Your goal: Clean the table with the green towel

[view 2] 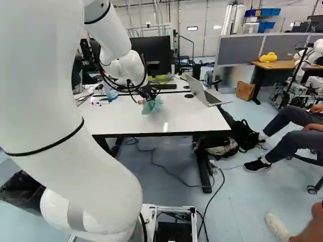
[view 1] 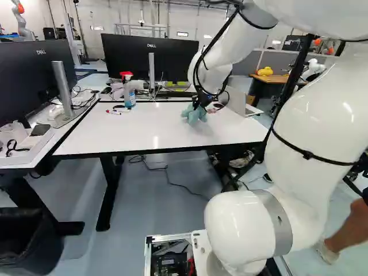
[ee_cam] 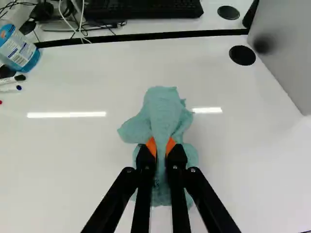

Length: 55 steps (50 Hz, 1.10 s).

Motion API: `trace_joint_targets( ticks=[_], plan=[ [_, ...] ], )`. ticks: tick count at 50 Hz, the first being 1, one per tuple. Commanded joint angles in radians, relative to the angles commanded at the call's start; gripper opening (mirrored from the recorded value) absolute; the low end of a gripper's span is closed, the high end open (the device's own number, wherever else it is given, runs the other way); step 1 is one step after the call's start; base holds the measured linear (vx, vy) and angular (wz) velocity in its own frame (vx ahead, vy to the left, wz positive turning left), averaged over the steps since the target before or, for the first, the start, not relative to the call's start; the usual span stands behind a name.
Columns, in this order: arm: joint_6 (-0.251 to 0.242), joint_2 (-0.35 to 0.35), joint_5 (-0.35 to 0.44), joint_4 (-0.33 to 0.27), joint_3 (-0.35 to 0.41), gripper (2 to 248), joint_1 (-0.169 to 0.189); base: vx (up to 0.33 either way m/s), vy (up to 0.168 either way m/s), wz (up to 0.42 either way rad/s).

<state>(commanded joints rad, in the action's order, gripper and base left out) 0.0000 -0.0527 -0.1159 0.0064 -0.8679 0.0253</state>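
On the white table (ee_cam: pixel 73 165), the gripper (ee_cam: pixel 161 145) holds a bunch of green towel (ee_cam: pixel 166 112).

Its two fingers are nearly closed, with one fold pinched between orange pads — the rest spreads loosely around them, between the spray bottle (ee_cam: pixel 22 51) and the laptop (view 2: pixel 198 89). The cloth should be light, soft and not fragile; the thick middle is a good place to hold — the loose edges may fold under when wiping.

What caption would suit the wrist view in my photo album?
A black gripper pinches a crumpled green towel above a white table, near a blue spray bottle.
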Motion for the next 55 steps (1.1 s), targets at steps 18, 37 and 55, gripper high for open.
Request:
trace_joint_targets(
  ticks=[18, 37, 55],
  plan=[
    [0.0, -0.052, 0.082, 0.0, -0.014, 40, 0.059, 0.0, 0.0, 0.0],
    [0.0, -0.096, 0.158, 0.0, -0.014, 40, 0.119, 0.0, 0.0, 0.0],
    [0.0, -0.134, 0.203, 0.0, -0.01, 40, 0.157, 0.0, 0.0, 0.0]
  ],
)
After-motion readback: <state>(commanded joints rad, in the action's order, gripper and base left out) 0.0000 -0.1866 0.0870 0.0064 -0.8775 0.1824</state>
